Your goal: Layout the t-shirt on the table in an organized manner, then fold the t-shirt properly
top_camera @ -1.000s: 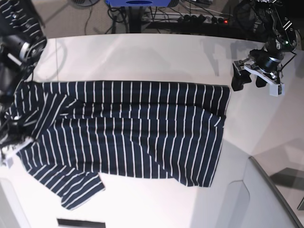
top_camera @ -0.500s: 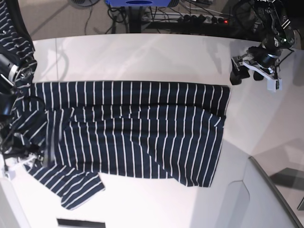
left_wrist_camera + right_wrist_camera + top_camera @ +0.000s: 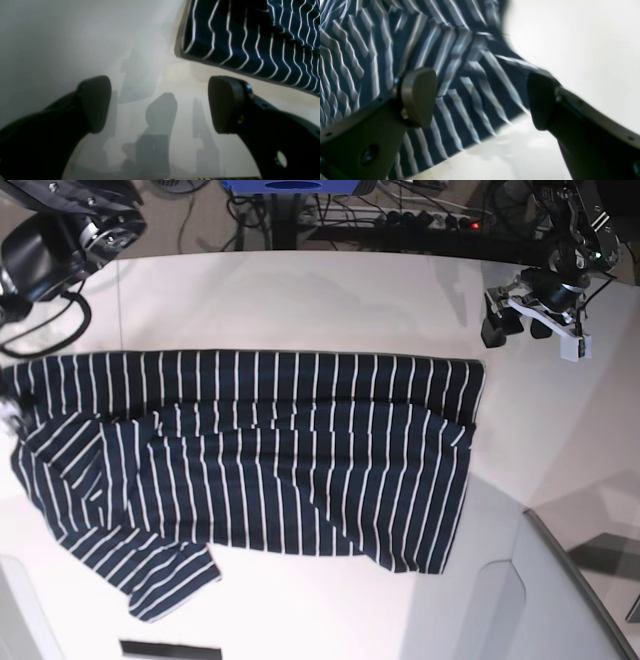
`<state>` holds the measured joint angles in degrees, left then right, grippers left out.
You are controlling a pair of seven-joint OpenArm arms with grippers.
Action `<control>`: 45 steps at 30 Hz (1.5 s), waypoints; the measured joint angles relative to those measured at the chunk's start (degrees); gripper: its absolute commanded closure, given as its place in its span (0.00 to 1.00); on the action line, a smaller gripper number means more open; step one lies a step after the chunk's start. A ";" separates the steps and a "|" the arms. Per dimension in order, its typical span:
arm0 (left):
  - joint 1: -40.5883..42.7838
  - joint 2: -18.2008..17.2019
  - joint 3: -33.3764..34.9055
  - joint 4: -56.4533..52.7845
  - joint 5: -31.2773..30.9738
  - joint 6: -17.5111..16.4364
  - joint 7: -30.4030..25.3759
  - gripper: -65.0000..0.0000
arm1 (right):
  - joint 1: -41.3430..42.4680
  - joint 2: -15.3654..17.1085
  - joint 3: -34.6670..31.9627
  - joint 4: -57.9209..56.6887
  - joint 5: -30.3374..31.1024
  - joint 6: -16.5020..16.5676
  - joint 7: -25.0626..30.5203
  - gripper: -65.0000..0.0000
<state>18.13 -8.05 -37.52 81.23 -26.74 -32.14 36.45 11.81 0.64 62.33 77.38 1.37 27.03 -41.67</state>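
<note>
The navy white-striped t-shirt (image 3: pixel 260 460) lies spread across the white table (image 3: pixel 300 295), one sleeve at the lower left and its hem end at the right. My left gripper (image 3: pixel 520 328) hovers open and empty over bare table beyond the shirt's far right corner. In the left wrist view the left gripper (image 3: pixel 160 100) shows wide-apart fingers and the shirt corner (image 3: pixel 250 37) at the upper right. My right arm (image 3: pixel 60 235) is raised at the far left. In the blurred right wrist view the right gripper (image 3: pixel 482 97) is open above the shirt's edge (image 3: pixel 420 50), holding nothing.
Cables and a power strip (image 3: pixel 430 220) lie beyond the table's far edge, beside a blue object (image 3: pixel 290 185). A grey-white raised surface (image 3: pixel 560 600) fills the lower right corner. A thin seam (image 3: pixel 118 300) runs down the tabletop at the left.
My right arm has let go of the shirt's left end and risen to the far left; that end now lies flat. My left gripper has drifted a little farther back.
</note>
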 measured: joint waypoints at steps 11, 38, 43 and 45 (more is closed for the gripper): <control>0.15 -0.02 -0.42 0.02 -0.07 -0.02 -0.02 0.09 | 0.46 6.23 6.95 -21.59 1.09 0.96 6.60 0.30; -6.43 3.76 -0.55 -7.98 -0.72 -0.11 -1.44 0.10 | 1.95 11.50 7.19 -34.36 2.75 1.40 12.24 1.00; -9.81 4.90 -0.72 -11.32 -1.46 -0.72 -2.51 0.10 | 1.97 11.50 7.19 -34.36 2.73 1.42 12.13 1.00; -11.04 4.90 -0.48 -13.05 -2.08 -0.92 -2.73 0.10 | 1.97 11.50 7.19 -34.36 2.75 1.44 12.13 1.00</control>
<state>7.09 -3.16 -38.00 68.18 -28.82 -33.06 33.71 13.78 12.14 69.52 43.03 4.12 28.47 -29.54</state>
